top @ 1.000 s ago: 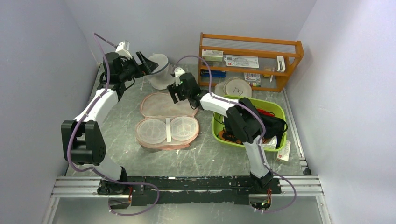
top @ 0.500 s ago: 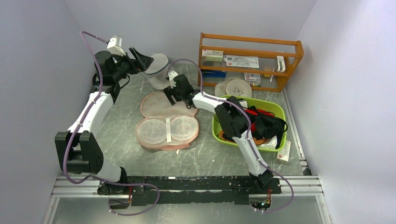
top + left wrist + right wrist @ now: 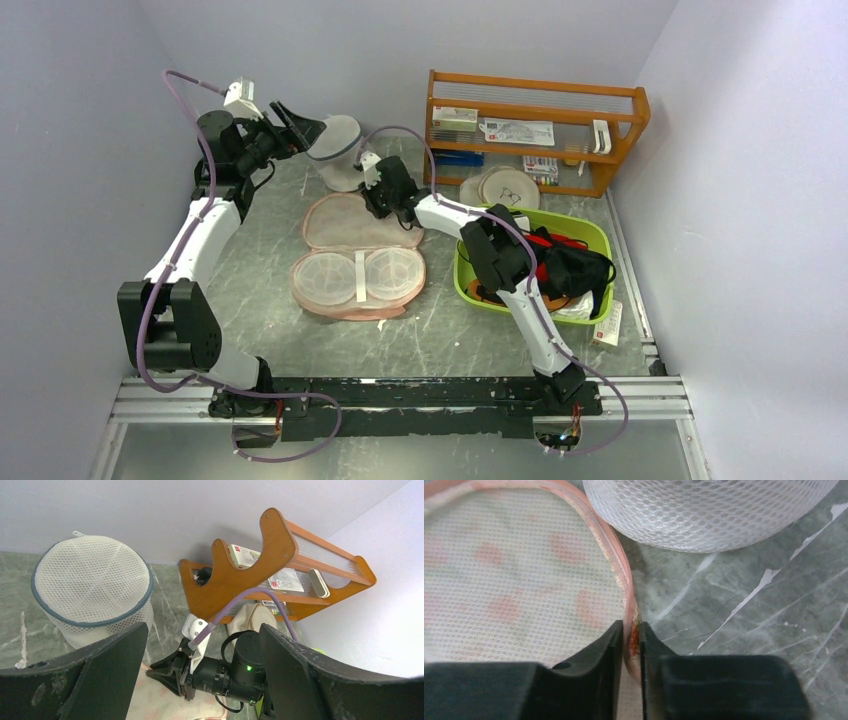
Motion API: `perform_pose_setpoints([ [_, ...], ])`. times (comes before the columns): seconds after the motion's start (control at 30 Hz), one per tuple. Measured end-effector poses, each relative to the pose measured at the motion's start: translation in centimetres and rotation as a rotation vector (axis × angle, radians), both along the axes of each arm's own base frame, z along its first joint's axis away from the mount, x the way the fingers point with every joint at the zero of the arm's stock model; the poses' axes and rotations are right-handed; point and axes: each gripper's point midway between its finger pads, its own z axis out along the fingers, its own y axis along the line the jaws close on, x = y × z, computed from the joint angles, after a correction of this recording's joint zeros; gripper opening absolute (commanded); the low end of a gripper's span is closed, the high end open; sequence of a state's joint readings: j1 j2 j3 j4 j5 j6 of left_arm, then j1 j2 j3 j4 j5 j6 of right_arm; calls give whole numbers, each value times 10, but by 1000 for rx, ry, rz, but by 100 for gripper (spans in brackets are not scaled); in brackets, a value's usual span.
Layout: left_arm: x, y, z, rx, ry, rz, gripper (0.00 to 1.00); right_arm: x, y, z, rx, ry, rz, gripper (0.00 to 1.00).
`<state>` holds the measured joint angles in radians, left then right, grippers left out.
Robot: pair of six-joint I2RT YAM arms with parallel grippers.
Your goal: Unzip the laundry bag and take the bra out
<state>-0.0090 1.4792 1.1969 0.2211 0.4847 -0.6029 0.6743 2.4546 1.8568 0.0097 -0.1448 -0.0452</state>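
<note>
The laundry bag (image 3: 358,280) lies unzipped and spread flat, its near half showing two white mesh cups with nothing in them. Its far half (image 3: 350,225) is a peach oval with red spots (image 3: 524,565). My right gripper (image 3: 374,205) (image 3: 630,635) is low at that half's far right rim, shut on the pink zip edge. My left gripper (image 3: 300,125) (image 3: 202,630) hangs open and empty above the far left, beside the white mesh bag, looking down on the right gripper (image 3: 170,672). A black bra (image 3: 575,268) lies in the green basket.
A white cylindrical mesh bag (image 3: 340,150) (image 3: 92,587) (image 3: 709,510) stands just behind the pouch. The green basket (image 3: 548,214) at the right holds red and orange garments too. An orange wooden rack (image 3: 535,130) (image 3: 240,580) lines the back right, with round mesh pieces (image 3: 505,188) before it.
The right gripper has reached a little further left and back, then shut on the pouch's rim. The left arm has drawn back to the left and risen slightly, still open.
</note>
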Motion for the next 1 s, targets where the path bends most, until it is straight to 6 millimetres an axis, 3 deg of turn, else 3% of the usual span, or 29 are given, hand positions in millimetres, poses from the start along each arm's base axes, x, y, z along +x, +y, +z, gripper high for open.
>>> perform_pose_setpoints([
  [0.03, 0, 0, 0, -4, 2, -2, 94, 0, 0, 0, -2, 2, 2, 0],
  [0.2, -1, 1, 0, -7, 3, -13, 95, -2, -3, 7, -40, 22, 2, 0],
  [0.33, 1, 19, 3, -13, -5, 14, 95, -12, -6, 30, -67, 20, 0, 0],
  [0.47, 4, 31, 4, -14, -12, 38, 95, -32, -1, 89, -65, -52, 0, 0],
  [0.57, 4, 31, 3, -1, -14, 39, 95, -60, 10, 138, -64, -137, 5, 0],
  [0.7, 6, 33, 0, 1, -8, 41, 95, -112, 29, 171, -87, -213, 33, 0],
  [0.8, 7, 38, -2, 1, -3, 51, 95, -154, 37, 160, -132, -206, 79, 0],
  [0.9, 7, 41, -2, 2, -4, 59, 95, -189, 34, 125, -200, -155, 126, 0],
  [1.0, 8, 43, -2, 2, -4, 61, 96, -209, 21, 86, -266, -91, 139, 0],
])
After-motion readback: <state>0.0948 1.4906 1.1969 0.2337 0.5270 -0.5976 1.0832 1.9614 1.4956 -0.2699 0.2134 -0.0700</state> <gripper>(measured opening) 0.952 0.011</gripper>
